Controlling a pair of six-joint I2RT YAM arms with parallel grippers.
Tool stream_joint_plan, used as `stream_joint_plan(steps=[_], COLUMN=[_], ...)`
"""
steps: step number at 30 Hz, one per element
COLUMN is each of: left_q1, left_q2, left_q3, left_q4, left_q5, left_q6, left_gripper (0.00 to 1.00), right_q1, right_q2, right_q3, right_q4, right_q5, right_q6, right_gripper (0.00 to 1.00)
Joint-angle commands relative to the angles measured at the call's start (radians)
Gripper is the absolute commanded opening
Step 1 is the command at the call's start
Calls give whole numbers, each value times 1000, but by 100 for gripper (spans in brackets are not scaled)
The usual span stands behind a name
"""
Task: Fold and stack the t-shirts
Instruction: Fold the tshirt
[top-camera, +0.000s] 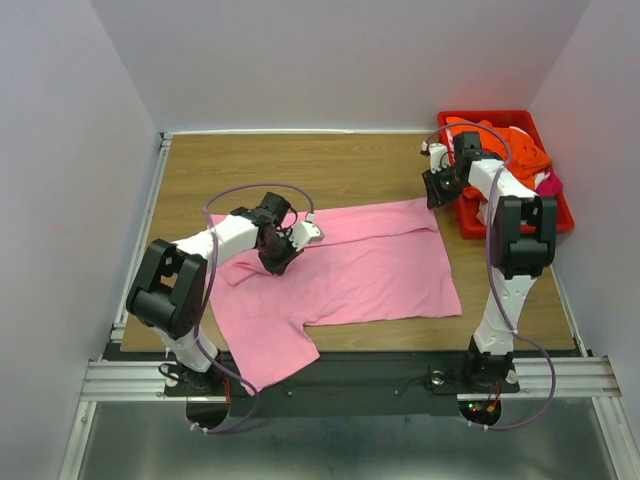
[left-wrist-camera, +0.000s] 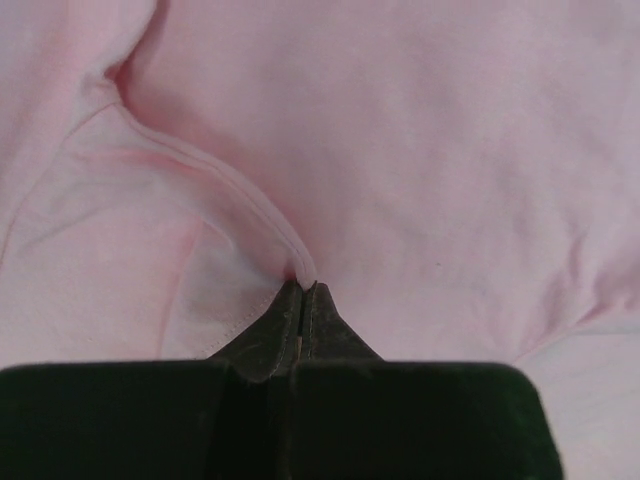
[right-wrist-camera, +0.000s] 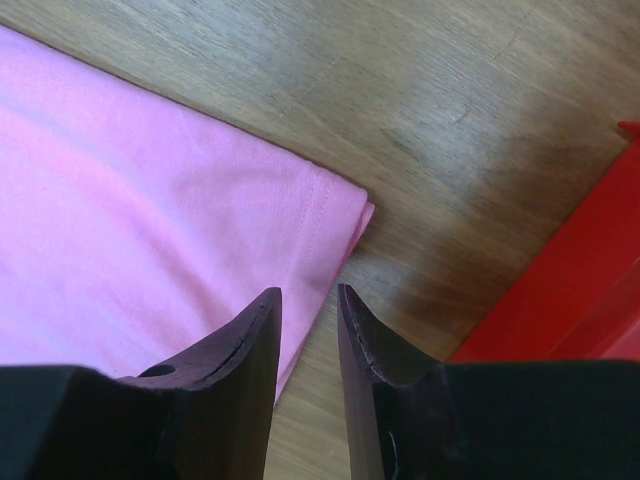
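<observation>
We've got left pincer (left-wrist-camera: 302, 290) clamped shut on a raised seam ridge of the pink t-shirt (top-camera: 370, 270): soft knit, flat on the wood counter (top-camera: 300, 160), long axis left-right. Right pincer (right-wrist-camera: 308, 300) part open, empty, over its hemmed far-right corner, beside the red plastic bin (top-camera: 488, 115) of crumpled orange shirts (top-camera: 515, 145)

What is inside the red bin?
A crumpled orange t-shirt fills much of the red bin, with a magenta bit at its right edge. The right arm covers the near part; anything underneath is hidden.
</observation>
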Motion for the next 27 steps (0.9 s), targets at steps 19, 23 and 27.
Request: stream_joint_plan(steps=[19, 23, 27], left_q1=[115, 280, 437], left_q2=[-80, -65, 18], left_q3=[171, 186, 226], left_q4=[-117, -47, 19], left_q5=[314, 257, 188], left_q6=[-113, -148, -191], left_gripper=[48, 46, 41], right_q1=[35, 46, 55], right_q2=[-10, -1, 36], right_q3=[22, 33, 66], right_q4=[-6, -6, -6], right_q5=[-23, -20, -21], right_q6=[10, 16, 33], right_gripper=[35, 34, 32])
